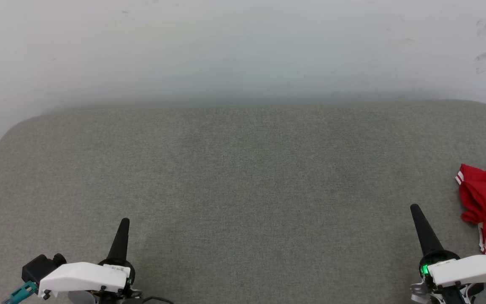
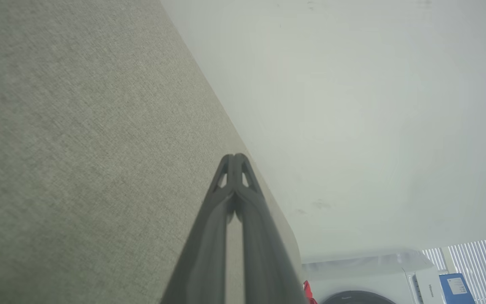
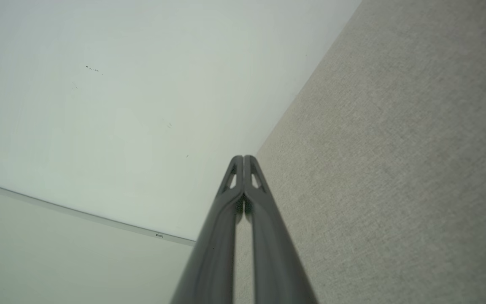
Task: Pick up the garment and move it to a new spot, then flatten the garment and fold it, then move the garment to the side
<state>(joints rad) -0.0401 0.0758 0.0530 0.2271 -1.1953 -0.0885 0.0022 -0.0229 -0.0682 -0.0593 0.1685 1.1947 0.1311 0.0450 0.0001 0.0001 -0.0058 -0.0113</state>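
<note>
While near right pincer (image 1: 415, 207), crumpled garment (image 1: 485, 194)

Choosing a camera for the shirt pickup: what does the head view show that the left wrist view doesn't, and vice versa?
Head view, not left wrist: the shut right tool and the crumpled red shirt lying right of it at the grey table's edge. Left wrist, not head: a white washing machine, a blue box, window blinds. Both: the shut left tool, the grey table, the pale wall; the wrist view also catches a red sliver, probably the shirt.
</note>
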